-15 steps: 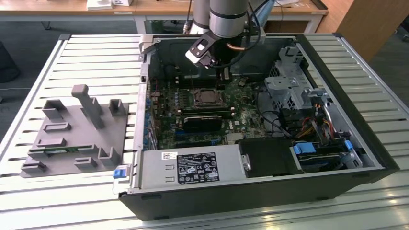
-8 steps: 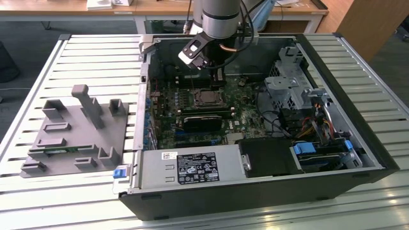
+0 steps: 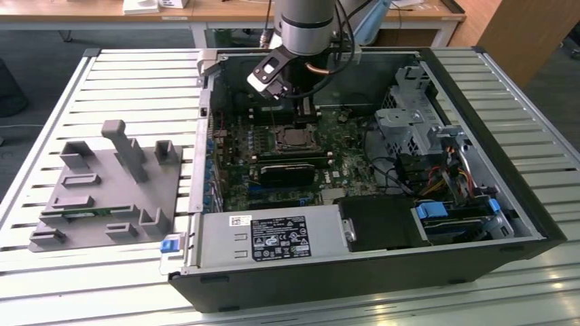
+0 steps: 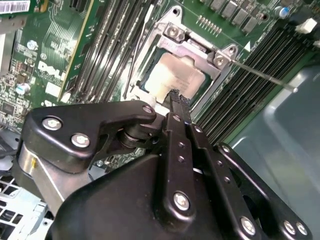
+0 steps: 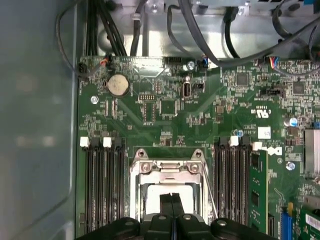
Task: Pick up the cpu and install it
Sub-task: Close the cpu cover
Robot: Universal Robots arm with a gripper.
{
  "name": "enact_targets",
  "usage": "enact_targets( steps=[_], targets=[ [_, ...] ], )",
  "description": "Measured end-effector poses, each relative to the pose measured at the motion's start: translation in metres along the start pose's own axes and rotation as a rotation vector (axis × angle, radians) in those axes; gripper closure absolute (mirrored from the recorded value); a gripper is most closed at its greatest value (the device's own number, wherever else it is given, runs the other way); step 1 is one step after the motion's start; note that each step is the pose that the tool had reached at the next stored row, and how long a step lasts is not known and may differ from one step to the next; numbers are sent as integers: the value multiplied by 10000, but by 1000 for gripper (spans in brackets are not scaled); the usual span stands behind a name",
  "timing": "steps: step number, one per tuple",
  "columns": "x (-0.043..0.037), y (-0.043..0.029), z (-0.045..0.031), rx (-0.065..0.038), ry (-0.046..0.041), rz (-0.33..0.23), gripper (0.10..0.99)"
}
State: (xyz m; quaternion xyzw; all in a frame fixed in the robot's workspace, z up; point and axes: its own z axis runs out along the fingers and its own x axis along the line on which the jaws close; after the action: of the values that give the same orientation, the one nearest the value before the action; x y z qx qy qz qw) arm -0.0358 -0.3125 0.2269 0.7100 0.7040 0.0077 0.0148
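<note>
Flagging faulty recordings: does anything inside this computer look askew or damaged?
Nothing looks broken. The chip lies flat in its socket under the tool; the socket's thin lever juts sideways, apparently unlatched.

Exterior view high, angled down into open computer case [image 3: 363, 275] on slatted tabletop [image 3: 91, 288]; both wrist views close over motherboard [image 5: 200, 117], sharing socket [image 5: 167, 167] and claw [image 5: 172, 196]
</note>
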Motion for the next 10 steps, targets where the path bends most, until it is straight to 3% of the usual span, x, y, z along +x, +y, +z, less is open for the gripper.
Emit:
enact_targets(
  steps=[10],
  targets=[
    [-1,-46,4,0,0,-1,980]
  ],
)
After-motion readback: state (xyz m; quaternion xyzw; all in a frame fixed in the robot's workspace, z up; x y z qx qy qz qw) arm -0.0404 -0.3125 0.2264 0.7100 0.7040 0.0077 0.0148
